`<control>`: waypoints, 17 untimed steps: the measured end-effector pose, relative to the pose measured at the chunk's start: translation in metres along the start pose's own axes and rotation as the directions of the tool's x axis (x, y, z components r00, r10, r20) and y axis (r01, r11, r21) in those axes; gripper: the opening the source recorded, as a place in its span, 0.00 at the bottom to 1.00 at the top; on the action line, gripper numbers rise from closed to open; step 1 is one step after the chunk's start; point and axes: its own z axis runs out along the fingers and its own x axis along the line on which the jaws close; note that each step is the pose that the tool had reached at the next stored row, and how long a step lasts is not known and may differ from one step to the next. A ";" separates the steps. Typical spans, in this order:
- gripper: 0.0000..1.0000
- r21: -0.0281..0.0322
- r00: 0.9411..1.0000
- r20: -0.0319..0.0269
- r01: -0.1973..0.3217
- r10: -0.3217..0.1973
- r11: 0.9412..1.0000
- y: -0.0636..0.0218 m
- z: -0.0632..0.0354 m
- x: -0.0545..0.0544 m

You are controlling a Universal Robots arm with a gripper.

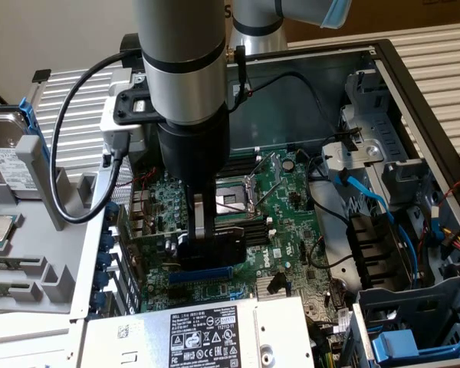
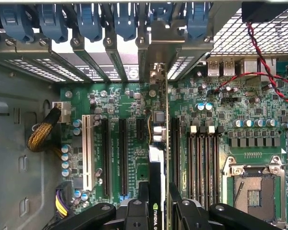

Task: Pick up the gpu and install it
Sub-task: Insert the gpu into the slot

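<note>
One arm, one card. We see the pincer point(image 1: 207, 239) clamped on the gpu point(image 1: 224, 250), jaws partway closed with the card edge-on between them. The wrist view gives the same grip: pincer point(image 2: 159, 205) fingers point(image 2: 143, 203) pressed against both faces of the gpu point(image 2: 156, 175).

The card sits low in the centre of the exterior view, inside the open case point(image 1: 330, 69). It is down at the motherboard point(image 1: 291, 192), just above the blue slot point(image 1: 203, 274) in the frame. In the wrist view its silver end bracket point(image 2: 156, 76) lines up with the rear openings beneath the blue clips point(image 2: 89, 21).

Progress, as we judge it: pickup is done and the card is inside the case, lying parallel to the expansion slots point(image 2: 121, 153). We cannot tell whether its edge is seated in a slot. Not yet done: the card is not released, and full seating is unconfirmed.
</note>
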 end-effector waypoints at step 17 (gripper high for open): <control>0.26 0.012 1.000 0.000 0.004 -0.004 1.000 0.0060 0.0007 -0.001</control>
